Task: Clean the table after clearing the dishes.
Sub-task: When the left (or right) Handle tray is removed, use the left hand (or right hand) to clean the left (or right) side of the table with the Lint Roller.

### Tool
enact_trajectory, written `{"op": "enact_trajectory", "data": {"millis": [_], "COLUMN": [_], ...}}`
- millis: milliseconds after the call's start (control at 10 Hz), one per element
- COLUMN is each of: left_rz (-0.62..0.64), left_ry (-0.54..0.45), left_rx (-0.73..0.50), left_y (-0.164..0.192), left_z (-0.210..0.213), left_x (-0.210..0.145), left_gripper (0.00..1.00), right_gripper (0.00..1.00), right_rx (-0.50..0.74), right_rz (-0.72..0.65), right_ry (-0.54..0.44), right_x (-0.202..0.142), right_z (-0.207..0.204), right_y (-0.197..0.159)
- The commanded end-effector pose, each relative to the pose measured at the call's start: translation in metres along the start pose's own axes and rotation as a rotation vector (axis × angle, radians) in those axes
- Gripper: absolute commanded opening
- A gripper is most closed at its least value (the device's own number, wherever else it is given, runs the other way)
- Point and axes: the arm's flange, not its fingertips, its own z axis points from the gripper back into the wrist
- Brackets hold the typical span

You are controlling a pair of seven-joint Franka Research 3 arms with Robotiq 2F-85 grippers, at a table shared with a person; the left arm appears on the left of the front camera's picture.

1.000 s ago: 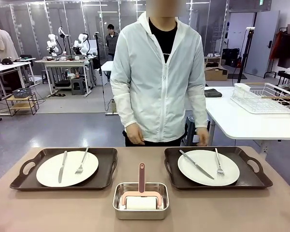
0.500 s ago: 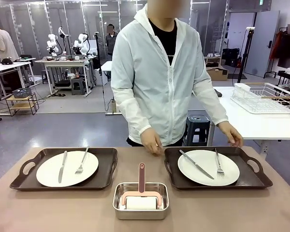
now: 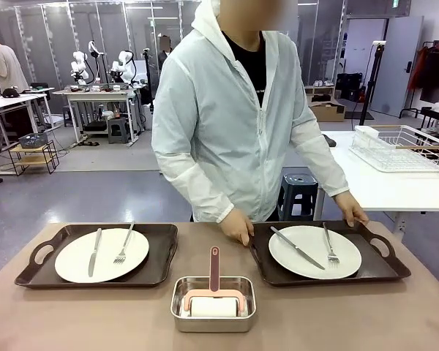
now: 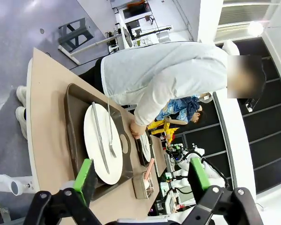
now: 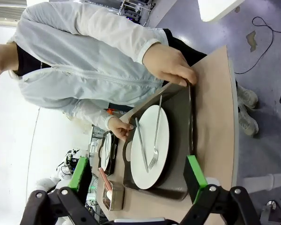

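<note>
**Person's hands on the right tray, both grippers open short of the trays**

At the left of the brown table (image 3: 351,325) lies the left tray (image 3: 162,245), dark brown with handles. It holds the left plate (image 3: 73,257), on which a knife (image 3: 94,252) and a fork (image 3: 123,247) rest side by side. In the middle, near the robot's edge, stands a small steel pan (image 3: 214,326). A white roller (image 3: 214,308) sits in it, with its pink handle (image 3: 214,267) pointing to the far side. To the right lies the right tray (image 3: 395,268) with the right plate (image 3: 289,262), which carries a second knife (image 3: 298,249) and a second fork (image 3: 329,247). A person (image 3: 234,131) in a pale jacket leans in from the far side. One hand (image 3: 238,227) is on this tray's left end and the other hand (image 3: 351,210) is on its far right corner. The left gripper (image 4: 141,180) is held level short of the left tray, on the robot's side, its fingers wide apart with nothing between them. The right gripper (image 5: 136,180) is likewise held short of the right tray, its fingers spread and empty.
</note>
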Motion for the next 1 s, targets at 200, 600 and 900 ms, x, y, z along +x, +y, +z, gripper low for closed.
{"op": "enact_trajectory", "data": {"millis": [200, 600, 900], "left_rz": [0.001, 0.001, 0.001], "left_ry": [0.012, 0.012, 0.012], "left_rx": [-0.004, -0.004, -0.004], "left_y": [-0.0018, -0.0018, -0.0018], "left_z": [0.0045, 0.0045, 0.0045], "left_x": [-0.0025, -0.0025, -0.0025], "left_gripper": [1.00, 1.00, 1.00], "right_gripper": [1.00, 1.00, 1.00], "right_rx": [0.007, 0.007, 0.000], "right_rz": [-0.002, -0.002, 0.000], "right_ry": [-0.010, -0.010, 0.000], "right_x": [0.0005, 0.0005, 0.0000], "right_z": [0.0001, 0.0001, 0.0000], "right_y": [0.0025, 0.0025, 0.0000]}}
